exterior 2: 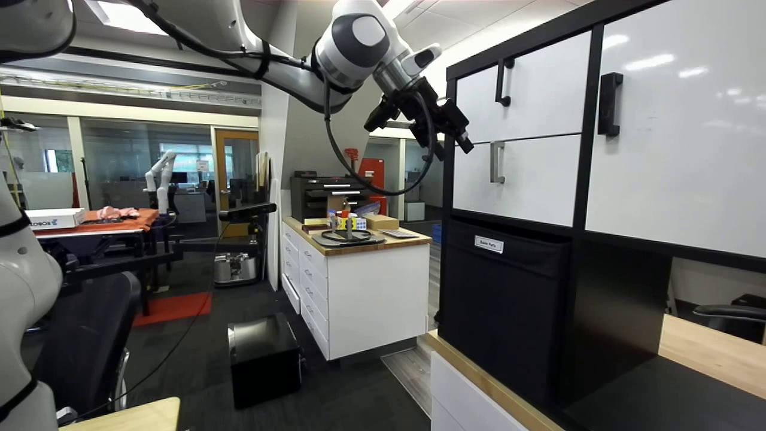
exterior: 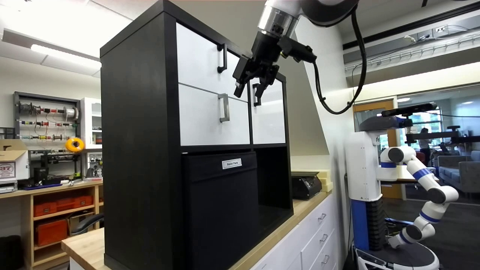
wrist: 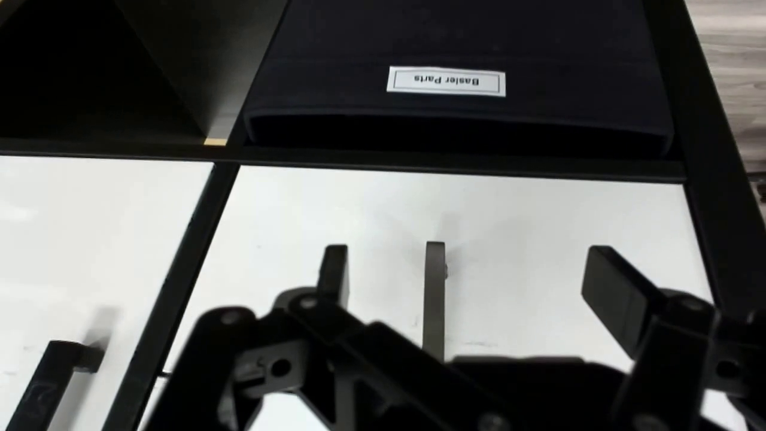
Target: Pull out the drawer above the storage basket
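Observation:
The wide white drawer point(exterior: 198, 120) is shut, flush in the black cabinet. It also shows in an exterior view point(exterior 2: 538, 179) and in the wrist view point(wrist: 526, 221). Its grey vertical handle point(exterior: 224, 108) is also seen in the wrist view point(wrist: 434, 293). The black storage basket point(exterior: 221, 210) with a white label sits in the compartment directly below; it also shows in an exterior view point(exterior 2: 502, 299). My gripper point(wrist: 470, 269) is open and empty, in front of the cabinet. In the wrist view the handle appears between the fingers, nearer the left one, untouched; its lower end is hidden.
A white drawer front with a black handle point(exterior: 222, 58) is directly above. A white door point(exterior 2: 676, 149) with a black handle is beside it. The black cabinet point(exterior: 137, 150) stands on a wooden counter point(exterior: 84, 243). The gripper's cable point(exterior 2: 383, 190) hangs in a loop.

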